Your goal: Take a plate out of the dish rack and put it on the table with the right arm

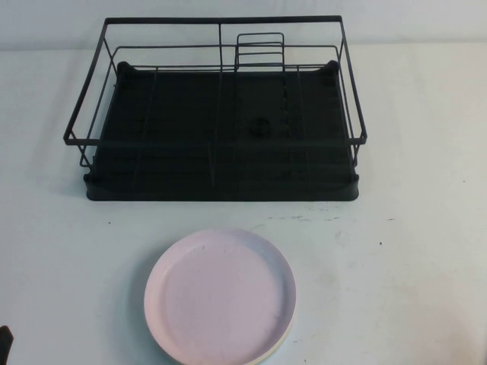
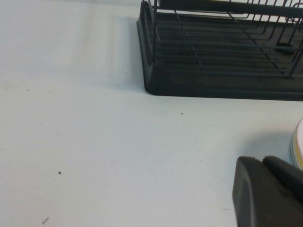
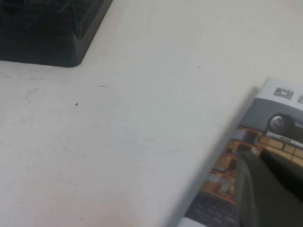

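Note:
The pale pink plate (image 1: 221, 296) lies flat on the white table (image 1: 396, 266), in front of the black dish rack (image 1: 221, 144). The rack holds no plates. A yellowish rim (image 1: 278, 347) shows under the plate's near right edge. The stacked plate edge also shows in the left wrist view (image 2: 298, 142). My left gripper (image 2: 262, 161) is shut and empty, low over the table left of the plate; only a dark bit of that arm (image 1: 4, 342) shows in the high view. My right gripper (image 3: 263, 159) is shut and empty by the table's right edge, out of the high view.
The rack's near left corner (image 2: 156, 80) stands ahead of the left gripper. Its near right corner (image 3: 71, 42) shows in the right wrist view. A colourful printed sheet (image 3: 236, 165) lies on the table, under the right gripper.

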Action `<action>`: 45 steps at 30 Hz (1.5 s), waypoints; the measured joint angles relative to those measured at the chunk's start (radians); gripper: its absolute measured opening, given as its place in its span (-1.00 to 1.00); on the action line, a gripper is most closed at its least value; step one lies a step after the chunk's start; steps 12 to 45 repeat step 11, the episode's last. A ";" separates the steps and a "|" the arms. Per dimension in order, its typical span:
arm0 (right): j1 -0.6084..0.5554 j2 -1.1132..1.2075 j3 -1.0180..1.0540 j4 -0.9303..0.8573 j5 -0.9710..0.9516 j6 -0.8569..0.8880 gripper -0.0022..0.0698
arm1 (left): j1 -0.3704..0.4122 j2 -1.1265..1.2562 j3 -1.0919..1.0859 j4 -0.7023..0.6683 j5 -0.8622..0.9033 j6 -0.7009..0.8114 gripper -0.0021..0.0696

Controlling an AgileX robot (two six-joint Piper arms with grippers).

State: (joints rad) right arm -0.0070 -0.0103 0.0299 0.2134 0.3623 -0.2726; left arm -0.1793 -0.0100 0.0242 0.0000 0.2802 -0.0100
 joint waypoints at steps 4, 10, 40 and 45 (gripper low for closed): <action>0.000 -0.004 0.000 0.006 0.000 0.000 -0.99 | 0.000 0.000 0.000 0.000 0.000 0.000 -0.95; 0.000 -0.004 0.000 0.019 0.000 0.000 -0.99 | 0.000 0.000 0.000 0.000 0.000 0.000 -0.95; 0.000 -0.004 0.000 0.020 0.000 0.000 -0.99 | 0.000 0.000 0.000 0.000 0.000 0.000 -0.95; 0.000 -0.004 0.000 0.020 0.000 0.000 -0.99 | 0.000 0.000 0.000 0.000 0.000 0.000 -0.95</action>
